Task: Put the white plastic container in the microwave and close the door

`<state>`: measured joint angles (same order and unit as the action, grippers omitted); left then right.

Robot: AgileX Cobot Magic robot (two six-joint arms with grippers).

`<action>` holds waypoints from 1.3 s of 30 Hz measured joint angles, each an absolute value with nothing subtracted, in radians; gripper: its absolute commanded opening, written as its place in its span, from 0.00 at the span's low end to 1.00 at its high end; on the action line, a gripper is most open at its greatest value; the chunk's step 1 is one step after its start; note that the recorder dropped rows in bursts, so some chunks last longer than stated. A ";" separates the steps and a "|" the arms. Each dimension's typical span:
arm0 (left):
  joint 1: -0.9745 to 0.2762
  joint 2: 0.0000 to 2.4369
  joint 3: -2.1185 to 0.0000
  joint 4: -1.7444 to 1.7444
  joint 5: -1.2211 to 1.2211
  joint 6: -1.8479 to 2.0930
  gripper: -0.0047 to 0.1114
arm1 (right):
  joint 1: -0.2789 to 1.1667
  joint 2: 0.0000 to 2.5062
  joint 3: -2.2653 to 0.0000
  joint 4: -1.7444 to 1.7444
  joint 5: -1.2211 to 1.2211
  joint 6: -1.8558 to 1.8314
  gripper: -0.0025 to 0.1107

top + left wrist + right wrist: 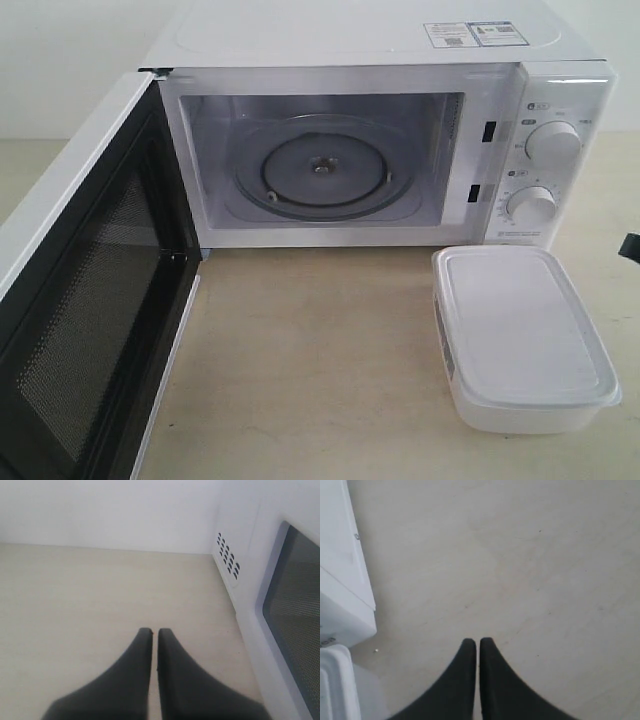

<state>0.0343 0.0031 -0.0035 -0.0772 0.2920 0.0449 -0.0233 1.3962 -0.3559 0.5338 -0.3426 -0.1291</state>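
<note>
**Item:** rectangular translucent-white plastic container with a flat snap-on lid (522, 335). It is sitting lidded on the pale surface (320, 350), near your right end effector (478, 641) on its microwave side, not yet inside.

**Right end effector:** fingers pressed together, gripping nothing.

**Left end effector** (154, 630): likewise closed and empty, with the white, dark-windowed door (90, 330) standing wide open beside it.

**Boxy white microwave** (350, 40): its glass turntable (320, 170) is lying bare.

**Handling:** you are judged to be starting the pick. Be opening wide before descending, be spanning the container's narrower sides below the lid rim, and be keeping it level.
</note>
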 measured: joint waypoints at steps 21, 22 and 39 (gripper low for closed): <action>0.034 0.003 -0.003 -0.077 0.292 0.045 0.08 | -0.496 1.614 -0.521 -1.366 -0.817 1.476 0.02; 0.034 0.003 -0.003 -0.077 0.292 0.045 0.08 | -0.529 1.636 -0.554 -1.442 -0.889 1.545 0.02; 0.034 0.003 -0.003 -0.077 0.292 0.045 0.08 | -0.690 1.953 -0.740 -1.743 -1.207 1.972 0.02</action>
